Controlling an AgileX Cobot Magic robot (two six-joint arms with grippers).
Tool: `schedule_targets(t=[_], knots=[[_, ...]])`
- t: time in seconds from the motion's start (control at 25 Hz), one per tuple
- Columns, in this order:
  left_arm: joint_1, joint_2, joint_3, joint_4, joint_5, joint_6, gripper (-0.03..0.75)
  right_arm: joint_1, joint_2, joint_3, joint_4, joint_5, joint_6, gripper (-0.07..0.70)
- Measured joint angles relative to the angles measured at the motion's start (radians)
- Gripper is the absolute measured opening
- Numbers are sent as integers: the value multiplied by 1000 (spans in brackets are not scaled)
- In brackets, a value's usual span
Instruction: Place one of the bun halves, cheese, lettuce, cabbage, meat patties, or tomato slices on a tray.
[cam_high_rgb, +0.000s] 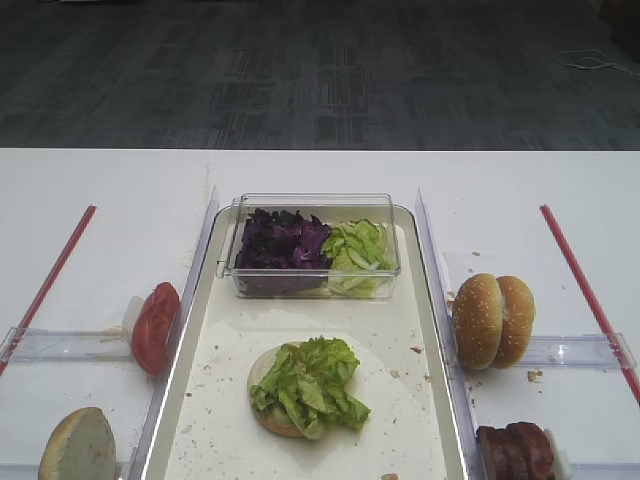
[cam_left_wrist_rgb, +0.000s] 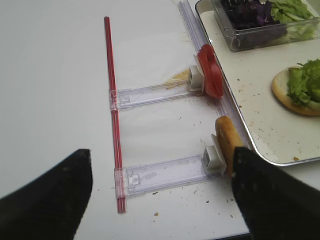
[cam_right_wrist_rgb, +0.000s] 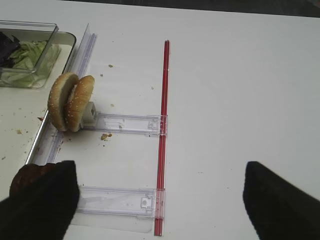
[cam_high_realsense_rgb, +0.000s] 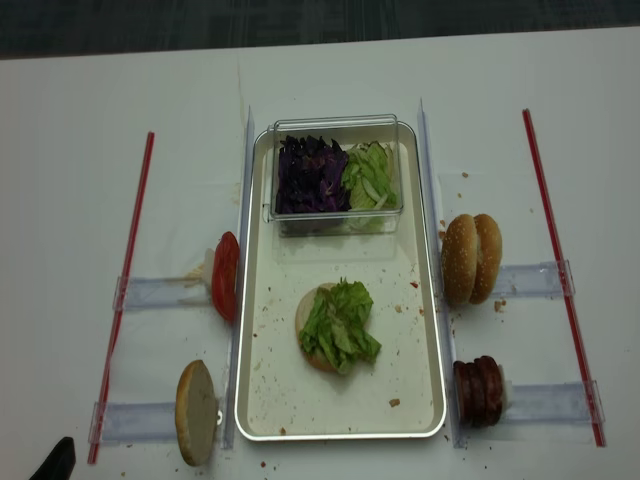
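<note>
the tray (cam_high_realsense_rgb: 432, 300) serves as the landmark here, a cream rectangle with a raised rim, and everything else is staged around it, seemingly so that each arm has its own supplies within reach; on the tray's bare middle lies one bun half (cam_high_realsense_rgb: 312, 352) cut face up with a clump of lettuce (cam_high_realsense_rgb: 340, 324) spread over it, which reads as a burger begun from the bottom; at the tray's far end sits a clear plastic tub (cam_high_realsense_rgb: 336, 222) holding the cabbage (cam_high_realsense_rgb: 308, 172) beside more green leaves, kept contained so the loose shreds do not scatter; just off the tray's right edge two sesame buns (cam_high_realsense_rgb: 466, 258) stand on edge against a clear holder, and nearer the camera the meat patties (cam_high_realsense_rgb: 478, 392) stand likewise, upright probably so that jaws can close over a thin rim; off the tray's left edge the tomato slices (cam_high_realsense_rgb: 225, 275) and another bun half (cam_high_realsense_rgb: 197, 411) stand on edge in the same way; the right gripper (cam_right_wrist_rgb: 160, 197) hovers above the table right of the tray with its fingers spread wide and nothing between them, the patties just beside its left finger; the left gripper (cam_left_wrist_rgb: 162, 197) hangs left of the tray, fingers also wide apart and empty, the lone bun half near one finger.
</note>
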Motion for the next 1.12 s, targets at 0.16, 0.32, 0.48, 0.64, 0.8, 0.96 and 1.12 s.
schedule_targets(t=[0.16, 0.32, 0.48, 0.64, 0.8, 0.96, 1.12], knots=[[0, 0, 0, 0, 0, 0, 561, 0, 0, 0, 0, 0, 0, 689], [0, 0, 0, 0, 0, 0, 561, 0, 0, 0, 0, 0, 2, 689], [0, 0, 0, 0, 0, 0, 561, 0, 0, 0, 0, 0, 8, 689], [0, 0, 0, 0, 0, 0, 561, 0, 0, 0, 0, 0, 10, 689], [0, 0, 0, 0, 0, 0, 561, 0, 0, 0, 0, 0, 13, 689], [0, 0, 0, 0, 0, 0, 561, 0, 0, 0, 0, 0, 13, 689], [0, 0, 0, 0, 0, 0, 561, 0, 0, 0, 0, 0, 13, 689]])
